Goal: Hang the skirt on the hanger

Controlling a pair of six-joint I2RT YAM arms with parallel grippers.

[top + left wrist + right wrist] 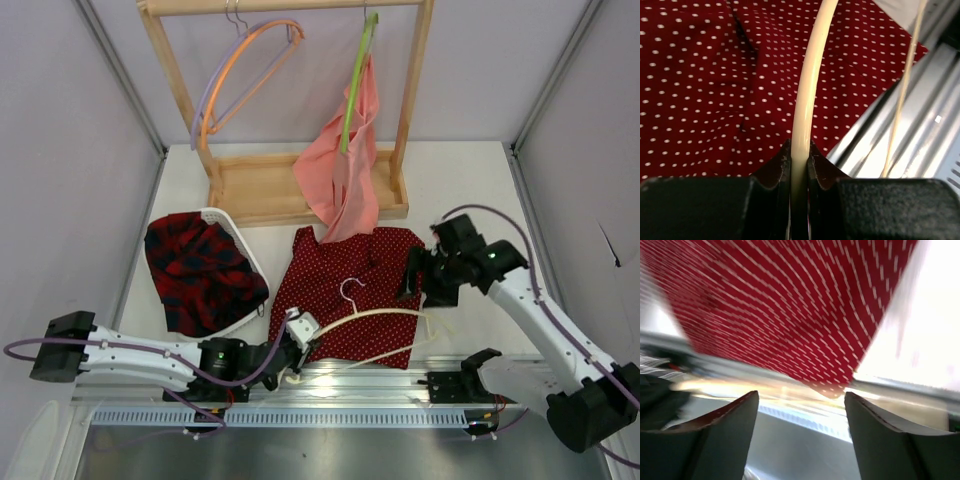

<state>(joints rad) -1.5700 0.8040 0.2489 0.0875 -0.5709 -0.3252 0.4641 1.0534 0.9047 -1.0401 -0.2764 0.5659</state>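
Skirt [345, 285] lies spread flat near the middle of your white table [460, 185], its lower hem close to the metal rail [380, 375] at the near edge. The hanger [375, 325] lies across its lower half, white hook resting on the dotted cloth. Pale walls [60, 150] close the table in on both sides.

At the back stands a wooden rack [300, 190]. On its bar hang the orange and lilac hangers [232, 62] and a lime-green hanger [355, 85] carrying a salmon-pink cloth [345, 180], whose tip reaches the skirt's top edge. Left of the skirt, a white basket [240, 235] lies tipped, with a red-black plaid garment [200, 270] in it.

Your left gripper [799, 150] is clamped on the hanger's [807, 90] cream arm at the skirt's [705, 75] lower left corner, jaws tight against it on both sides. Your right gripper [801, 405] is over the skirt's [790, 305] right edge with its fingers spread wide and nothing between them; that wrist view is blurred, so you cannot tell whether it touches the cloth.
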